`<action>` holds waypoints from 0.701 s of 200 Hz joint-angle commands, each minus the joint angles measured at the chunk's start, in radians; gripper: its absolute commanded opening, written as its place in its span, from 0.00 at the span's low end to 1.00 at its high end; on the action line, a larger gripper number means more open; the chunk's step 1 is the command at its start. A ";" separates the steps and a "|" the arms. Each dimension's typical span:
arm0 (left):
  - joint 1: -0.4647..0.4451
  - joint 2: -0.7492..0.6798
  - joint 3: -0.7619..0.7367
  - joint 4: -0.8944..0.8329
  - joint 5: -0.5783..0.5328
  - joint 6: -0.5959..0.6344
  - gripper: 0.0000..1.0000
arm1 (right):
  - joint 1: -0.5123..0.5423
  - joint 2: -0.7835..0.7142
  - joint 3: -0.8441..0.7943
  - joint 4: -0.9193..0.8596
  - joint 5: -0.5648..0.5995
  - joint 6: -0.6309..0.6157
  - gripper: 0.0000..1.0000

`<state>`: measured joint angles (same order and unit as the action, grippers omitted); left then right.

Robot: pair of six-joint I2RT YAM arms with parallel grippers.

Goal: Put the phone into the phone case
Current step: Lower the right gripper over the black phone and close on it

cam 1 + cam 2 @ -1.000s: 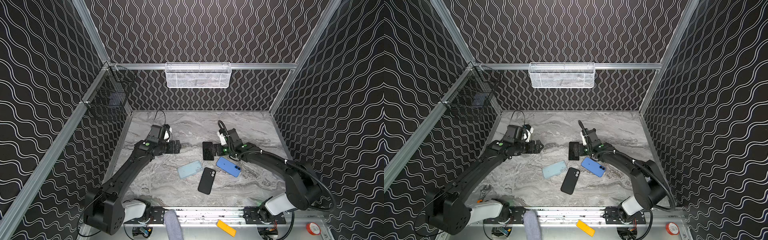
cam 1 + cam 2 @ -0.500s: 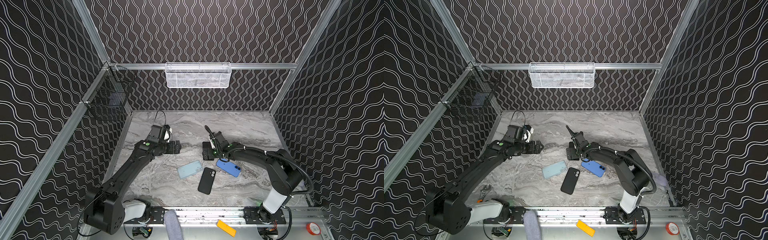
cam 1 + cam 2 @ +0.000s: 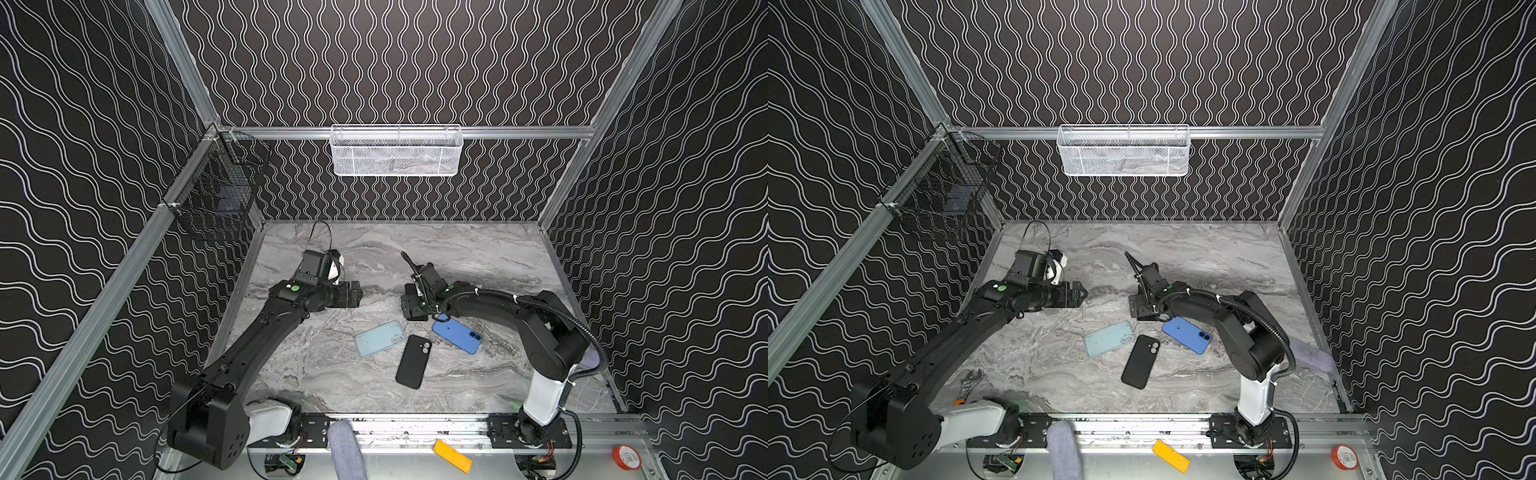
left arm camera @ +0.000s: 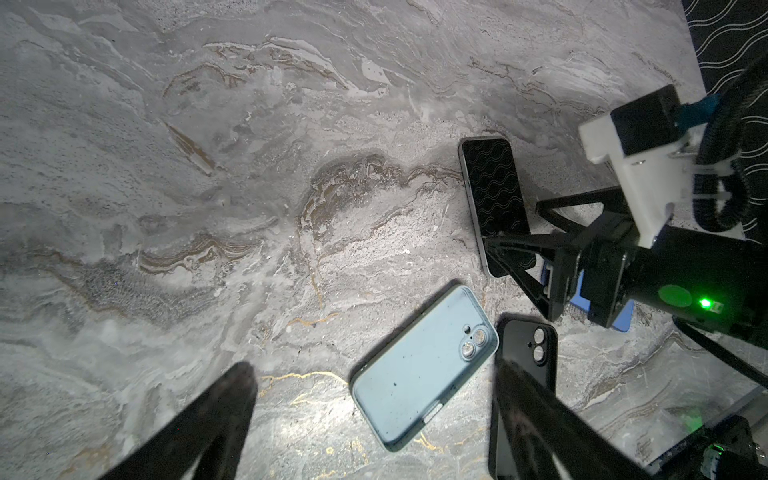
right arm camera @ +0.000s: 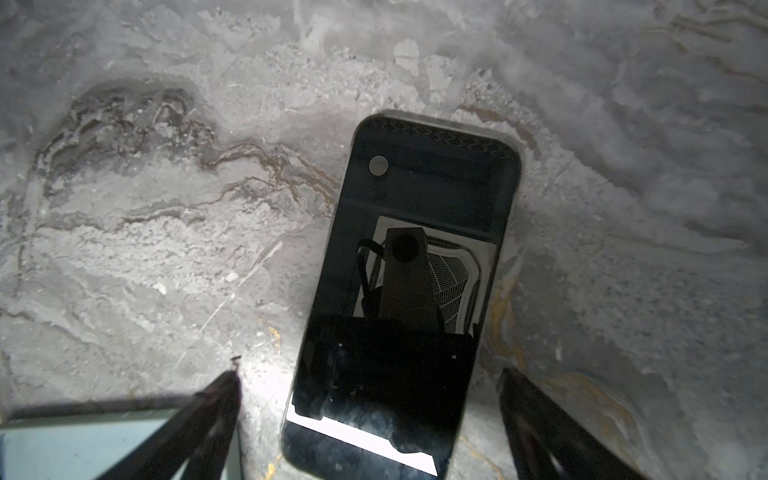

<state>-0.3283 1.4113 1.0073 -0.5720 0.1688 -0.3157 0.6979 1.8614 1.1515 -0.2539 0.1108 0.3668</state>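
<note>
Containers: a white mesh basket (image 3: 395,151) is hanging on the back rail, and something greyish is showing through the mesh. A black wire basket (image 3: 214,199) is hanging on the left wall rail and holding one dark bluish object, too dim to identify.

Count on the marble tabletop (image 3: 478,257): one bare phone (image 5: 409,270) is lying screen-up, its glass mirroring the wrist camera. Three cases are lying back-up near it: a light blue case (image 3: 380,338), a black case (image 3: 412,361) just beside it, and a blue case (image 3: 456,336). The tabletop is showing through the camera cutouts of the light blue and black cases, so those two are empty.

The right gripper (image 3: 411,301) is sitting low over the phone with its fingers spread wide, one along each long side of the phone's end. Contact cannot be told. The left gripper (image 3: 354,294) is hovering over bare tabletop, fingers spread and holding nothing.

Front rail: one orange block (image 3: 452,456) and one red tape roll (image 3: 625,457), whose label is too small to read.
</note>
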 commanded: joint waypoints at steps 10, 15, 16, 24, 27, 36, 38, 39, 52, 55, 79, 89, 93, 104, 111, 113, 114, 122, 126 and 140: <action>-0.001 -0.008 0.004 0.013 -0.006 -0.014 0.94 | 0.010 0.023 0.017 -0.037 0.052 0.023 0.99; -0.001 -0.007 0.004 0.012 -0.007 -0.015 0.94 | 0.013 0.027 0.018 -0.040 0.055 0.023 0.99; -0.001 -0.007 0.004 0.012 -0.007 -0.015 0.94 | 0.013 0.028 0.019 -0.040 0.055 0.024 0.99; -0.002 -0.009 0.005 0.011 -0.008 -0.014 0.95 | 0.016 0.030 0.021 -0.044 0.062 0.025 0.99; -0.002 -0.009 0.004 0.011 -0.008 -0.014 0.95 | 0.017 0.030 0.022 -0.045 0.065 0.027 0.99; -0.001 -0.010 0.004 0.009 -0.009 -0.016 0.94 | 0.021 0.030 0.024 -0.049 0.067 0.027 0.99; -0.002 -0.011 0.003 0.009 -0.009 -0.015 0.95 | 0.023 0.029 0.025 -0.050 0.068 0.027 0.99; -0.002 -0.011 0.003 0.009 -0.009 -0.015 0.95 | 0.023 0.029 0.025 -0.050 0.070 0.027 0.99; -0.001 -0.012 0.004 0.010 -0.010 -0.016 0.95 | 0.030 0.063 0.028 -0.053 0.078 0.028 0.99; -0.002 -0.012 0.004 0.009 -0.009 -0.015 0.95 | 0.031 0.063 0.028 -0.053 0.081 0.029 0.99; -0.001 -0.014 0.004 0.008 -0.012 -0.016 0.95 | 0.038 0.071 0.031 -0.054 0.092 0.028 0.99; -0.001 -0.014 0.004 0.007 -0.014 -0.017 0.95 | 0.042 0.076 0.033 -0.054 0.097 0.029 0.99; -0.001 -0.014 0.005 0.006 -0.014 -0.016 0.95 | 0.043 0.077 0.033 -0.056 0.099 0.028 0.99; -0.001 -0.012 0.005 0.006 -0.013 -0.016 0.95 | 0.045 0.080 0.033 -0.056 0.102 0.029 0.99; -0.002 -0.012 0.004 0.006 -0.013 -0.018 0.95 | 0.046 0.081 0.031 -0.055 0.106 0.030 0.99; -0.002 -0.012 0.004 0.006 -0.012 -0.019 0.95 | 0.047 0.082 0.031 -0.055 0.106 0.030 0.99; -0.002 -0.013 0.005 0.006 -0.012 -0.019 0.95 | 0.047 0.082 0.030 -0.054 0.106 0.030 0.99; -0.002 -0.014 0.004 0.007 -0.011 -0.018 0.95 | 0.050 0.082 0.027 -0.053 0.108 0.030 0.99; -0.002 -0.014 0.004 0.006 -0.013 -0.018 0.96 | 0.051 0.082 0.027 -0.051 0.109 0.030 0.99; -0.002 -0.015 0.004 0.007 -0.014 -0.019 0.96 | 0.053 0.082 0.023 -0.050 0.110 0.032 0.97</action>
<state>-0.3283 1.3991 1.0073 -0.5781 0.1646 -0.3195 0.7464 1.9343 1.1805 -0.2829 0.2310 0.3779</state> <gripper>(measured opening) 0.953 0.984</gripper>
